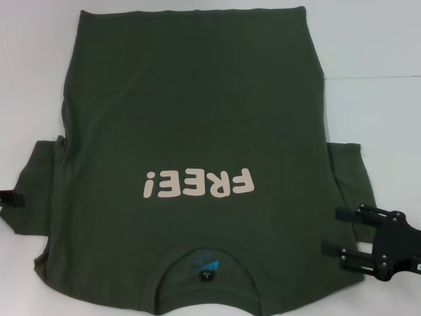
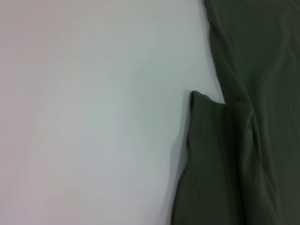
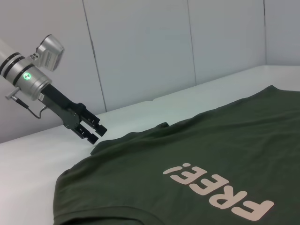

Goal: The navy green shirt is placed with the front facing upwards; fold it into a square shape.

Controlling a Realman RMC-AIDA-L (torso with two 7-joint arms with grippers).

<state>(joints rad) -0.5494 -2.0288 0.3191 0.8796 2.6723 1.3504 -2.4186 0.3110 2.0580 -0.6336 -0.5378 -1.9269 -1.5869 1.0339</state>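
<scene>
The shirt (image 1: 191,131) lies flat and front up on the white table (image 1: 375,39), collar nearest the robot, hem at the far side. Its cream "FREE!" lettering (image 1: 198,184) sits between the two grippers, on the chest just beyond the collar. Inside the collar a small black tag (image 1: 206,271) and blue print show.

The right gripper (image 1: 330,232) is low over the shirt's right sleeve (image 1: 348,178), pointing inward toward the collar. Its two black fingers (image 1: 348,214) stand wide apart with sleeve cloth showing between them; whether they touch the cloth cannot be told.

The left gripper (image 3: 97,132) hangs at the outer edge of the left sleeve (image 3: 117,140), tilted down toward the cloth, with the shirt body stretching away from its tips toward the lettering. In the right wrist view its fingers are wide apart and grip nothing. In the head view only its black tip (image 1: 12,197) shows at the sleeve's edge. The left wrist view shows that sleeve (image 2: 211,154) lying flat beside bare table (image 2: 93,117)
</scene>
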